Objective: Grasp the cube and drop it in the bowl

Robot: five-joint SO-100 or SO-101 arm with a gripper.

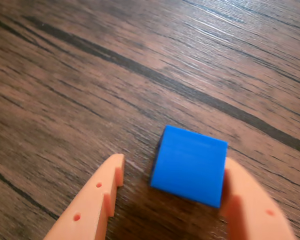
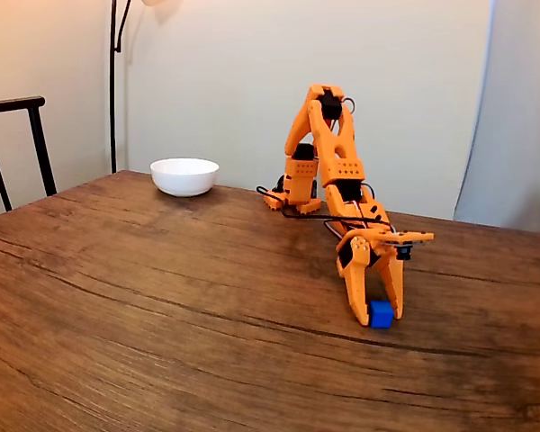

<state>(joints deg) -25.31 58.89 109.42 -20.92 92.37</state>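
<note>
The blue cube rests on the wooden table, in the fixed view at the right of centre. My orange gripper reaches down around it, open, one finger on each side. In the wrist view the right finger lies against the cube's side. A gap of bare wood separates the left finger from the cube. In the fixed view the gripper has its tips down at the tabletop. The white bowl stands far back on the left, well away from the arm.
The arm's base sits at the back of the dark wooden table. A black chair and a lamp pole stand behind the table's left edge. A wide stretch of table lies between the cube and the bowl.
</note>
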